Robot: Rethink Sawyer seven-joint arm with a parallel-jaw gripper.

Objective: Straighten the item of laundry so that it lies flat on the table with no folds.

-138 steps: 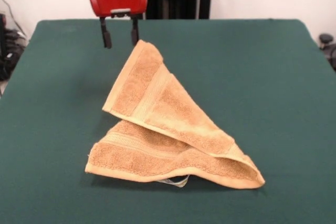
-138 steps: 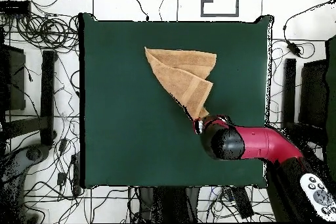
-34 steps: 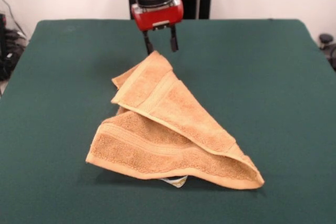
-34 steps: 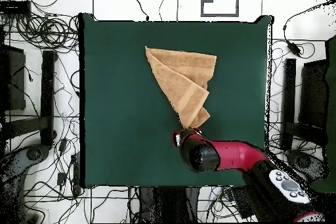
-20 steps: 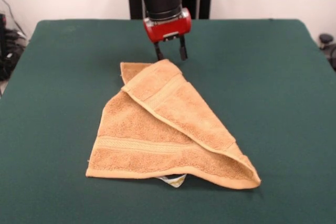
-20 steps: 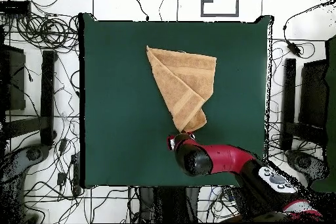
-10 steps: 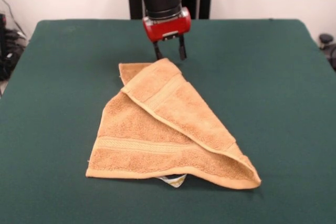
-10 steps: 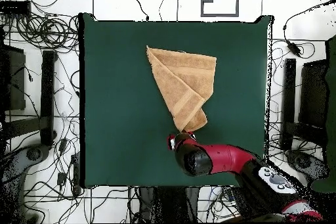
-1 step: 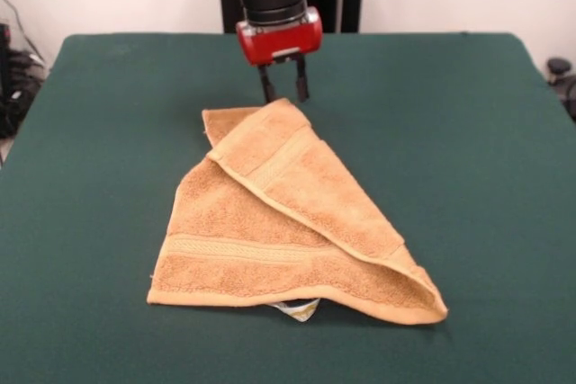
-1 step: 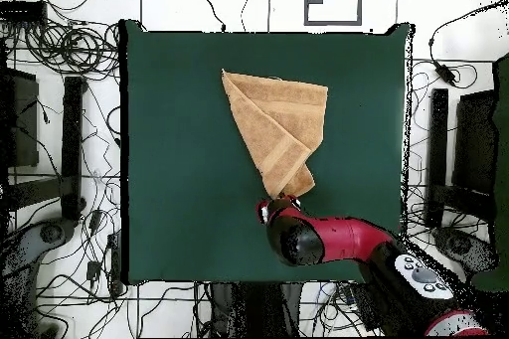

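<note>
Hovering tool [image 9: 284, 91] w/ prongs apart, empty, folded towel [image 9: 288, 213] hiding most of tag [image 9: 299, 308]

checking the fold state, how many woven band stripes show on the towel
2: one across the lower layer of the towel near its front hem, one on the folded-over flap by the gripper. Others may be hidden underneath.
</note>
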